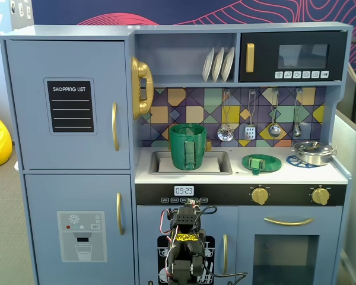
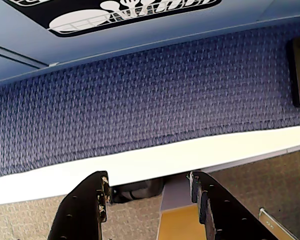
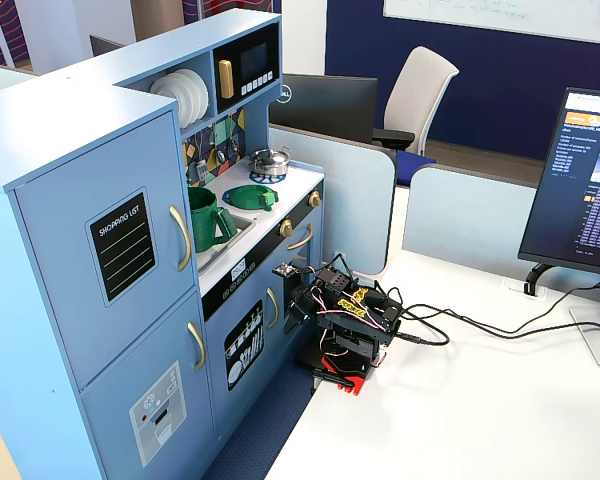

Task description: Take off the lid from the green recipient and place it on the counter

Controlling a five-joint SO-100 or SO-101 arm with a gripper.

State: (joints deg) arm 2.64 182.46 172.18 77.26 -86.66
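The green recipient (image 1: 187, 146) stands open-topped in the grey sink of the counter (image 1: 237, 174); it also shows in the other fixed view (image 3: 208, 220). The lid (image 1: 261, 162), a flat green disc with a square knob, lies on the counter to the recipient's right, over a burner circle, and shows in the other fixed view too (image 3: 250, 197). The arm (image 1: 187, 249) is folded low in front of the kitchen's lower doors, far below the counter. In the wrist view my gripper (image 2: 149, 182) is open and empty, pointing at the blue carpet and the table edge.
A silver pot (image 1: 313, 152) sits on the right burner. Utensils hang on the tiled back wall (image 1: 249, 116). The arm's base sits on a white desk (image 3: 460, 400) with cables (image 3: 480, 330) running right. A monitor (image 3: 580, 190) stands at the far right.
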